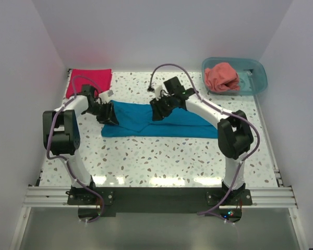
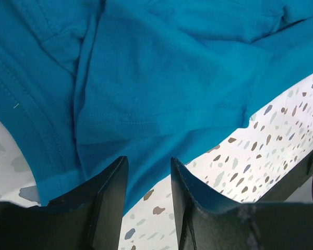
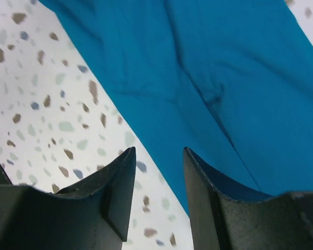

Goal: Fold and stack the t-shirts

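A teal-blue t-shirt (image 1: 169,124) lies partly folded across the middle of the table. My left gripper (image 1: 112,115) is open over its left end. In the left wrist view the shirt's hem (image 2: 161,78) lies just ahead of that gripper (image 2: 148,165), with nothing between the fingers. My right gripper (image 1: 157,110) is open over the shirt's front edge, near the middle. In the right wrist view the cloth (image 3: 224,78) lies under the right finger of that gripper (image 3: 159,156). A folded crimson-magenta t-shirt (image 1: 88,81) lies at the back left. A crumpled salmon-coral t-shirt (image 1: 222,77) sits in the tub.
A translucent teal plastic tub (image 1: 259,78) stands at the back right corner. The speckled white tabletop (image 1: 161,156) is walled by white panels on the left, back and right. The arm bases sit on a rail at the near edge.
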You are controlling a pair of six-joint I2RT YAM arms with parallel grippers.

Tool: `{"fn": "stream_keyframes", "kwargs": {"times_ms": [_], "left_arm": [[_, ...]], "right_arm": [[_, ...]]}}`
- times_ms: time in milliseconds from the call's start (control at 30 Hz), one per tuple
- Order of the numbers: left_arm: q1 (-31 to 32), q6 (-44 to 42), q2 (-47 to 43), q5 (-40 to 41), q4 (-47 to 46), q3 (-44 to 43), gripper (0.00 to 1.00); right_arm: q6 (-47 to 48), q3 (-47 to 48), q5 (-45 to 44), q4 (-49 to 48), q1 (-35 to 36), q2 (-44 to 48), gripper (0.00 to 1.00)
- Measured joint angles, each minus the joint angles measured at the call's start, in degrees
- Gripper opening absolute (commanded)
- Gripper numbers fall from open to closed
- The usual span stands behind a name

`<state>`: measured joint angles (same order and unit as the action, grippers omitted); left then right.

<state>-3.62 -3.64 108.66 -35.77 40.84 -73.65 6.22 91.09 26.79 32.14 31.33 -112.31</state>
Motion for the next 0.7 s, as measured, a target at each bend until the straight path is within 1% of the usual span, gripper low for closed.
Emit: {"fn": "stream_keyframes", "kwargs": {"times_ms": [133,267,433,700], "left_arm": [[-0.28,3.78,0.22,1.57,-1.11,1.36,0.45],[-1.07,6.08,1.05,2.16,-2.19,1.38,0.46],[-1.46,7.39,2.62,2.16,-2.62,1.38,0.47],[-1.51,7.61,3.89,1.79,-2.49,0.46,0.48]], "right_arm": [[-0.81,-1.70,-1.05,-9.07,6.34,-0.20,0.49],[1.29,-1.60,-2.45,-14.64,11.74,-2.19,0.49],[5.64,-0.33,-4.11,-15.65,15.45,-6.86,0.49],[10.69,-0.22,-7.56,-14.75,15.80,-10.32,0.44]]}}
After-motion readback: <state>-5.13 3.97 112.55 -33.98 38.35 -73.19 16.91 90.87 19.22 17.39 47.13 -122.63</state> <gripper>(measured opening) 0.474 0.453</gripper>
